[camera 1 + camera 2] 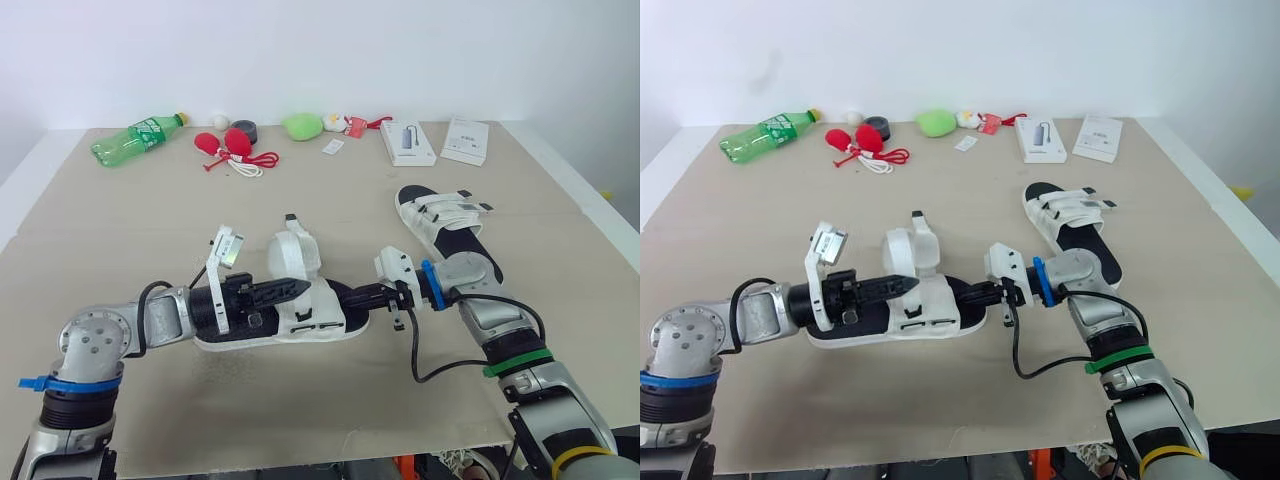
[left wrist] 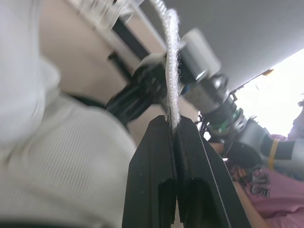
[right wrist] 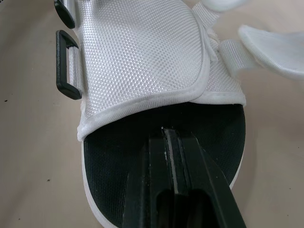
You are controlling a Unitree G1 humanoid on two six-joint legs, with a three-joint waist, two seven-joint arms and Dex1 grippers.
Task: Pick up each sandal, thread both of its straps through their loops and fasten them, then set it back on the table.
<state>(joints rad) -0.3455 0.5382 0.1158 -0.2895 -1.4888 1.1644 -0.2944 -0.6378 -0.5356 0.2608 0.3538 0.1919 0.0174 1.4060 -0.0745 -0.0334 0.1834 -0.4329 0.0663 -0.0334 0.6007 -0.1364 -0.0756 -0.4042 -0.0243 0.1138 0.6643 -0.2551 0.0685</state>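
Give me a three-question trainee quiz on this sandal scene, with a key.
1. True or false: the green bottle stands upright.
2. The left gripper pinches: A) a white strap B) a sock C) a spoon.
3. How many sandals are there?
Key: 1 false; 2 A; 3 two, the near sandal and the far sandal.

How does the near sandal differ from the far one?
The near sandal has open straps, with one strap pinched in the left gripper; the far sandal has straps laid flat across it. The near sandal lies crosswise with the right gripper at its end; the far sandal lies untouched, angled away. Both are white with black footbeds.
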